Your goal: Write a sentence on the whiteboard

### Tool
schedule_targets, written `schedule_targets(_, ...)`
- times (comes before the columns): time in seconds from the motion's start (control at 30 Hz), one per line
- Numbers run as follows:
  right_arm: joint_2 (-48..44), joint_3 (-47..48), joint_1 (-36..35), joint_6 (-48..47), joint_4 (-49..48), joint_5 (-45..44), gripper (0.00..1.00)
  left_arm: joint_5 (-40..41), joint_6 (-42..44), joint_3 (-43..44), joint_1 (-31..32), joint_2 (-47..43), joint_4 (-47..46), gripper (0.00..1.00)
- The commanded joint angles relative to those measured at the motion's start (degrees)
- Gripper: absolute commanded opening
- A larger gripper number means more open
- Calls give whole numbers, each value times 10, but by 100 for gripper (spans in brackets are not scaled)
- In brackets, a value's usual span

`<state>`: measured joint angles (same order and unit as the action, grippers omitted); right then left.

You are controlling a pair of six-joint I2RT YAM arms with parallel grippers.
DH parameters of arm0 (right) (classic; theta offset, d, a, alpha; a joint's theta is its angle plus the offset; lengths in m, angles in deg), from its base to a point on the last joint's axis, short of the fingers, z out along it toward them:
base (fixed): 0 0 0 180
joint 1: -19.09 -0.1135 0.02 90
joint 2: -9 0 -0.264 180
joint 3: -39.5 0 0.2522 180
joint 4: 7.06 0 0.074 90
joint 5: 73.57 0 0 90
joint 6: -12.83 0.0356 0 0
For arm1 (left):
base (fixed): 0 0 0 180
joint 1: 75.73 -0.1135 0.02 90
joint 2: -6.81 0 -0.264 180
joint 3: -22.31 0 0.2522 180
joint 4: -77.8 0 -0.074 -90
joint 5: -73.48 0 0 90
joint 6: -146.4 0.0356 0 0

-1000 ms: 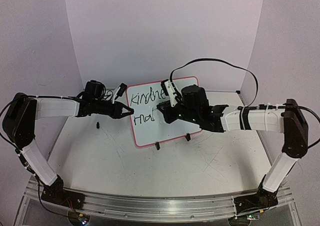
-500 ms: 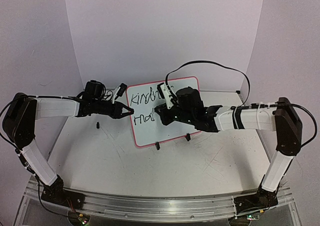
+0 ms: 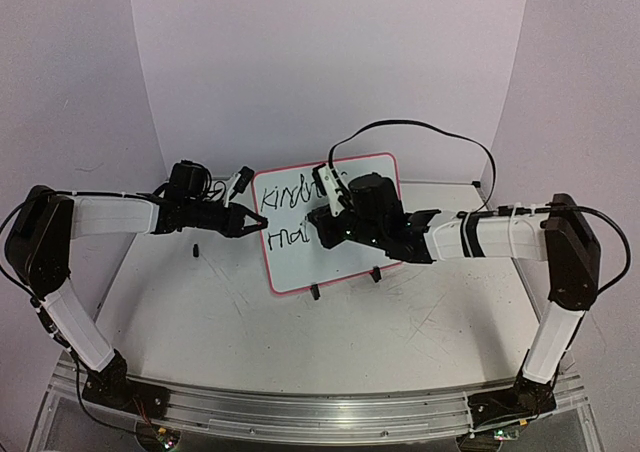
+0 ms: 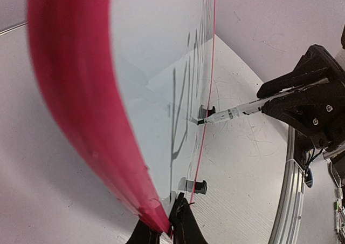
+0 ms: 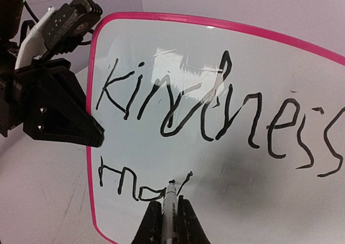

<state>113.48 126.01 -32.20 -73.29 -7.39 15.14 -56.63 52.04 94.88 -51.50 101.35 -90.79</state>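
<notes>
Writing stands partway: sentence (image 5: 205, 112) shows "Kindness" whole, second line only "ma" and one stroke, rest unwritten. Right fingers (image 5: 152, 225) clamp the marker (image 5: 171, 196), tip on the whiteboard (image 3: 300, 267); left fingers (image 4: 188, 233) pinch its left rim, board upright on the bench (image 3: 300, 352).

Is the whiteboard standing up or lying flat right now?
Standing up: the whiteboard rests on two black clip feet, the left hand pinching its edge and the right hand's marker against its face.
</notes>
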Motion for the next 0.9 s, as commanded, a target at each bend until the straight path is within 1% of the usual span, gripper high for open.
schedule_targets(0.0,3,19,3,2,-4,-49,0,132,55,11,-8,-4,11,0)
schedule_targets(0.1,-12,5,3,4,-2,-87,0,132,55,11,-8,-4,11,0)
schedule_targets(0.17,-21,-3,3,4,-2,-96,0,131,55,11,-8,-4,12,0)
schedule_targets(0.3,-53,-21,4,2,-14,-56,0,131,55,11,-9,-4,12,0)
schedule_targets(0.47,-83,-29,3,6,-3,-73,0,132,55,11,-8,-5,12,0)
schedule_targets(0.53,-90,-33,4,2,-3,-58,0,132,55,12,-8,-4,13,0)
schedule_targets(0.7,-63,-16,22,17,4,-6,0,130,54,14,-8,-3,13,0)
schedule_targets(0.87,-43,-7,25,10,-3,-9,0,131,54,12,-8,-4,13,0)
